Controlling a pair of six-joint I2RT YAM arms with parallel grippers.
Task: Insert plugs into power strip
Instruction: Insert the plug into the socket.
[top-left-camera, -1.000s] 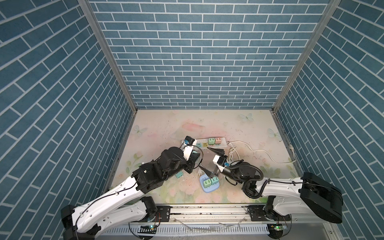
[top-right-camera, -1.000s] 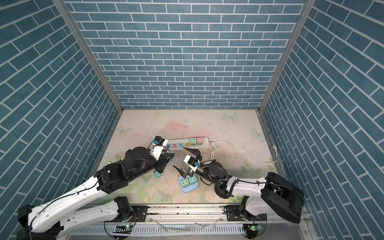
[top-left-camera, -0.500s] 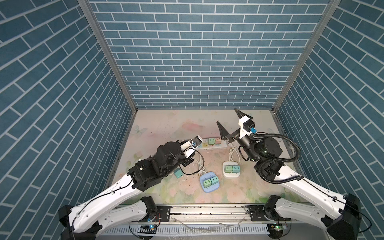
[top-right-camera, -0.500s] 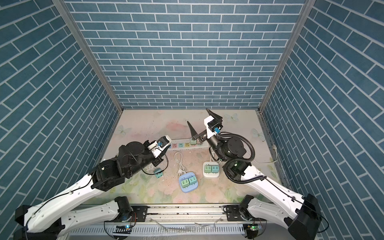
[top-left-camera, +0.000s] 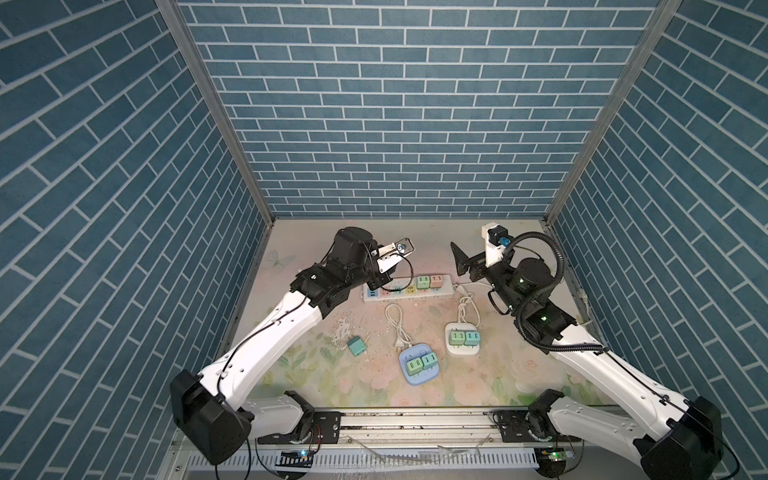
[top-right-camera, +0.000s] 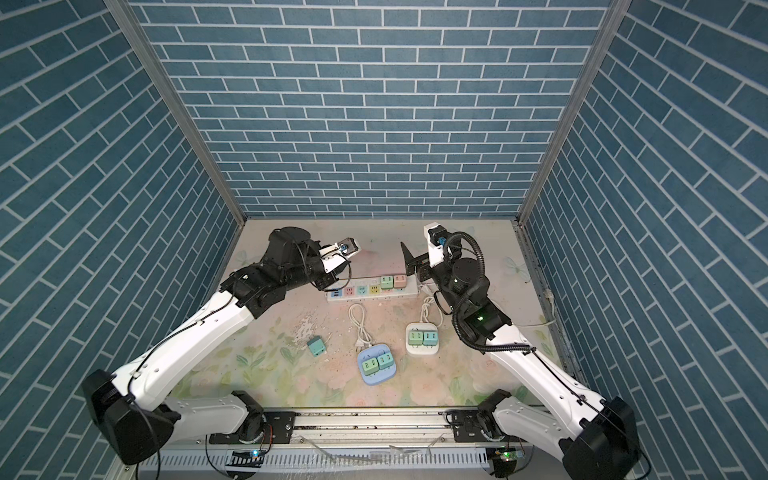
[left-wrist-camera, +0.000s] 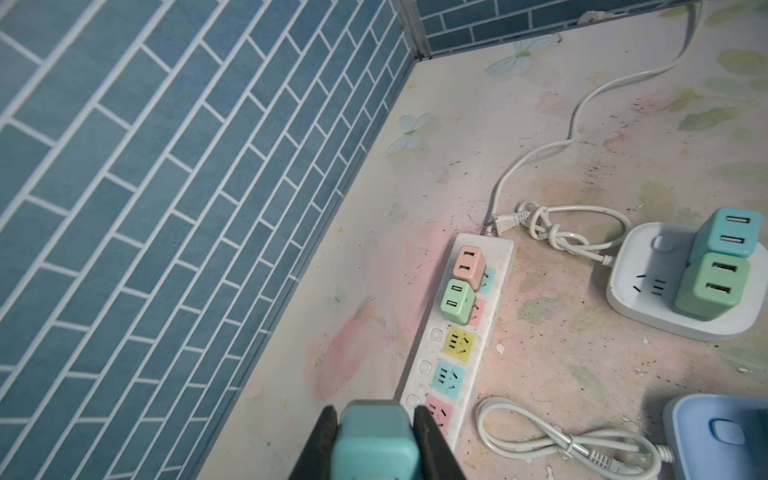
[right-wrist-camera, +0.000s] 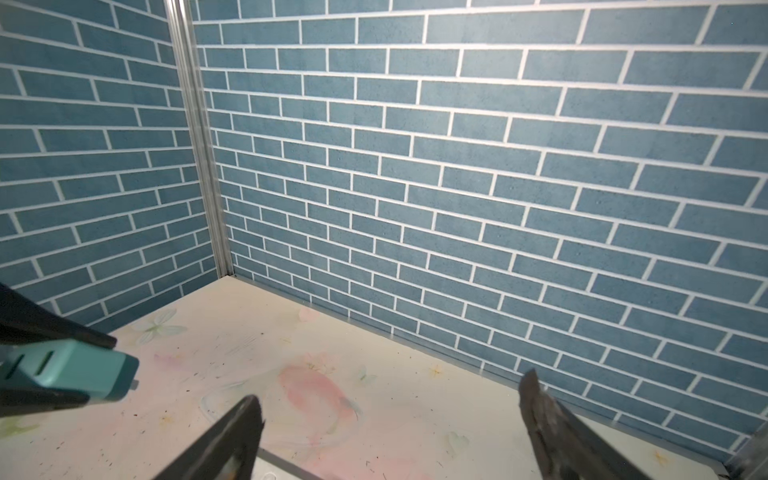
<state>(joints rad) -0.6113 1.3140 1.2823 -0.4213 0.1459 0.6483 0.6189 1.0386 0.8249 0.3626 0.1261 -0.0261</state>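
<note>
Plugs first: each is a small rounded cube with two slots in one face. Your left gripper (left-wrist-camera: 374, 411) is clamped on a teal plug (left-wrist-camera: 374, 440). It holds that plug high above the near end of the long strip (left-wrist-camera: 500, 266), over the pink socket and a little toward the wall. Its prongs are hidden from the left wrist. In the right wrist view the same plug shows a small grey stub at its tip, possibly a prong, but it is blurred.

On the long strip a pink plug (left-wrist-camera: 468, 262) and a green plug (left-wrist-camera: 457, 301) sit touching at the cord end, with three coloured sockets bare beside them. A second pair (top-left-camera: 457, 337) stands on the white strip (top-left-camera: 461, 350), and a third pair (top-left-camera: 414, 365) on the blue strip (top-left-camera: 415, 379). One loose plug (top-left-camera: 356, 346), teal, lies on the table (top-left-camera: 353, 386), well apart from every strip.

Your right gripper (right-wrist-camera: 390, 386) has its jaws spread wide with nothing between them, raised above the long strip's cord end. In both top views the left fingers are buried under the wrist, and only one right finger (top-left-camera: 459, 257) shows plainly. The left wrist view cuts off most of the blue strip.
</note>
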